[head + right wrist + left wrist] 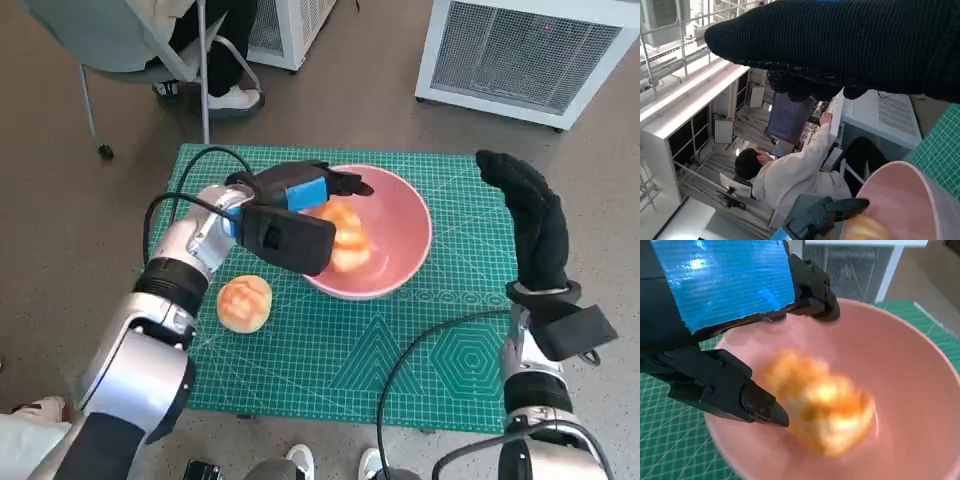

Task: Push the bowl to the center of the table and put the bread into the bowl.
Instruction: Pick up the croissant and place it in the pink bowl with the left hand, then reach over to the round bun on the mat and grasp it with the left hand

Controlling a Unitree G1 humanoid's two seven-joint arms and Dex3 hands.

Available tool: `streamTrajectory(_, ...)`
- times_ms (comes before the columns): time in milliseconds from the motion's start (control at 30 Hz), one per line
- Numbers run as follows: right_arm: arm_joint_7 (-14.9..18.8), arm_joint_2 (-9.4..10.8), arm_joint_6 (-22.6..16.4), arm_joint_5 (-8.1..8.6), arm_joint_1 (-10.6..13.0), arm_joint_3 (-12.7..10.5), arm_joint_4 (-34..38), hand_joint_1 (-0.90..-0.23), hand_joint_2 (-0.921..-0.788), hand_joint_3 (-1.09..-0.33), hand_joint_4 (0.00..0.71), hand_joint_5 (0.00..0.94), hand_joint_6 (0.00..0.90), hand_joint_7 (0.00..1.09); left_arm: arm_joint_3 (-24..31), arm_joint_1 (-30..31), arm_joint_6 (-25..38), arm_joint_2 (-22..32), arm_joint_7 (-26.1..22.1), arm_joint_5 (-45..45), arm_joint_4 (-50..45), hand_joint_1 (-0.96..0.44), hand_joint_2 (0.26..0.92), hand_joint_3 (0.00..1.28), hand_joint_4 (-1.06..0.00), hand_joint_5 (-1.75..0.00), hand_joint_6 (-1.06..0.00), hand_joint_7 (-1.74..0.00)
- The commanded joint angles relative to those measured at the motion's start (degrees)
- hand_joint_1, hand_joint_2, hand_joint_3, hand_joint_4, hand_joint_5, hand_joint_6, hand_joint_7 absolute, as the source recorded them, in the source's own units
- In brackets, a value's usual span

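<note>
We log a green mat (400, 350) covering the table. On it, toward twelve o'clock of centre, sits the pink bowl (405, 235). Inside the bowl, at its nine o'clock side, lies a bread piece (345, 240), blurred in the left wrist view. Our left hand (300, 195) hangs over the bowl's nine o'clock rim, fingers (752, 400) spread apart, nothing between them. Our right hand (530, 215) is raised at the mat's three o'clock edge, glove bent, holding nothing. A second roll (244, 302) rests on the mat at the bowl's seven o'clock, just apart from it.
</note>
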Motion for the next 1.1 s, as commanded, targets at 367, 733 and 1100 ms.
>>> streamTrajectory(367, -0.6, 1.0, 0.18, -0.52, 1.9, 0.43, 0.39, -0.626, -0.921, -0.817, 0.331, 0.001, 0.326, 0.05, 5.3, 8.64, -11.21, 10.49, -1.37, -7.05, -14.78, -0.35, 0.789, 0.01, 0.0, 0.0, -0.16, -0.01)
streamTrajectory(733, 0.17, 1.0, 0.52, -0.21, 2.0, 0.55, 0.53, -0.625, -0.921, -0.819, 0.337, 0.003, 0.325, 0.05, 12.13, 22.62, -6.32, 19.28, -7.59, -15.53, -37.07, -0.29, 0.772, 0.0, -0.04, -0.01, -0.2, -0.03)
streamTrajectory(1100, 1.35, 1.41, 1.38, 0.25, 1.64, 0.64, 0.76, -0.624, -0.921, -0.823, 0.342, 0.004, 0.325, 0.05, 16.62, 36.99, 8.09, 22.76, -9.52, -16.36, -58.23, -0.26, 0.757, 0.0, -0.1, -0.02, -0.26, -0.03)
